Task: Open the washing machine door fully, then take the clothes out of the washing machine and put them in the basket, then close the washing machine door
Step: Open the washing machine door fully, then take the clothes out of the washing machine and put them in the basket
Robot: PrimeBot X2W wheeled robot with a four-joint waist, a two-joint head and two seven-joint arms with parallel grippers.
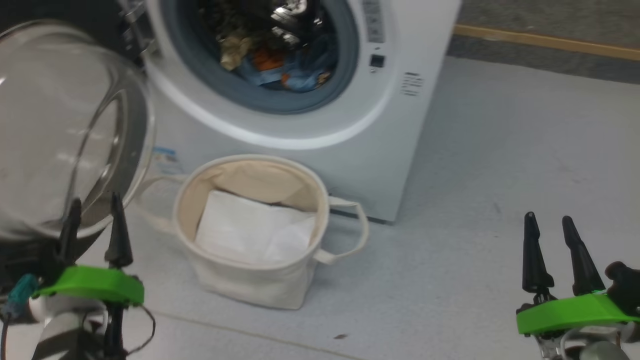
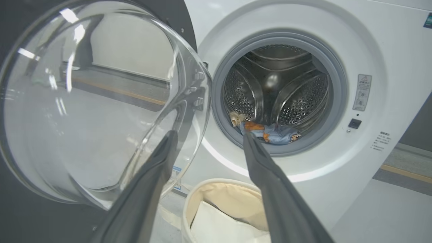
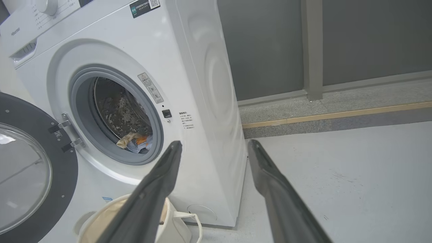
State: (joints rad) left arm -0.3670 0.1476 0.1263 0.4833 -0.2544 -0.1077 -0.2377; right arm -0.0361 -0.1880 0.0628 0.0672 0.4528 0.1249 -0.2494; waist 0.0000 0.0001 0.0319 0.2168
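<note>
Two hazards sit at the far left, the first observer says. The washing machine door (image 1: 60,125) hangs swung out, with its glass bowl just above the left gripper (image 1: 95,200). A careless lift of that arm would likely knock the glass or swing the door back toward the drum.

And the basket (image 1: 250,285)? asks the second.

It stands on the floor just below the drum mouth, with a plain white sheet (image 1: 250,225) lying inside. It is soft-sided, so an arm reaching over could shove or tip it. Cloth let go too soon would land on the floor.

The clothes (image 1: 290,70)?

They are bunched low at the front of the drum in the washing machine (image 1: 390,125). A loose pinch might drag them across the grey seal and drop them.

The pincers?

The left gripper is spread wide and holds nothing. Whether its fingertips touch the glass cannot be judged. The right gripper (image 1: 548,217), well off to the right over bare floor, is equally wide and empty.
</note>
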